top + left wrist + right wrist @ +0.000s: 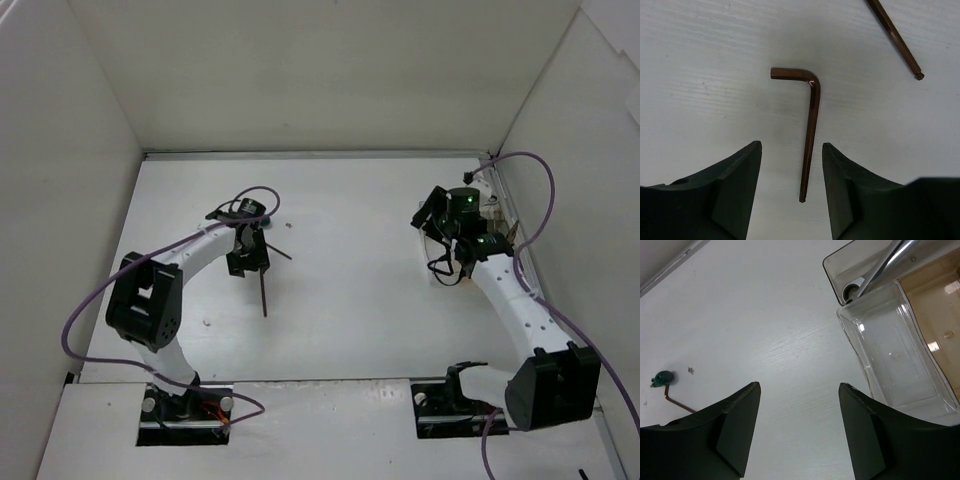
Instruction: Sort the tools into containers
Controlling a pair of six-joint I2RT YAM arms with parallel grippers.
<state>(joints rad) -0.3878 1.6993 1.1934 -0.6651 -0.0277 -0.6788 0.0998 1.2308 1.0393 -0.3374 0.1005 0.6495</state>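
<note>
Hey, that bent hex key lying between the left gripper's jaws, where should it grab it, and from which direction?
Probably best to grip the hex key on its long straight shank, coming straight down from above. It lies flat on the table, and the shank runs between the jaws of the left gripper, so they would close across its thin width.
</note>
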